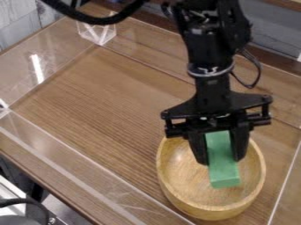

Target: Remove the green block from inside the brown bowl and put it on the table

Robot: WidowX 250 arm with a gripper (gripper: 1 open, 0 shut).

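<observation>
My gripper (pixel 219 145) hangs straight down over the brown bowl (pixel 177 185) at the table's near right, shut on the upper end of the green block (pixel 224 163). The block stands almost upright, slightly tilted, its lower end down inside the bowl near the floor. Whether that end still touches the bowl I cannot tell. The black fingers (pixel 202 143) clamp the block from both sides. The table (pixel 106 97) is glossy brown wood grain.
Low clear acrylic walls (pixel 35 66) border the tabletop on the left and back. A clear acrylic piece (pixel 97 32) stands at the back left. The black arm (pixel 209 48) reaches in from the top.
</observation>
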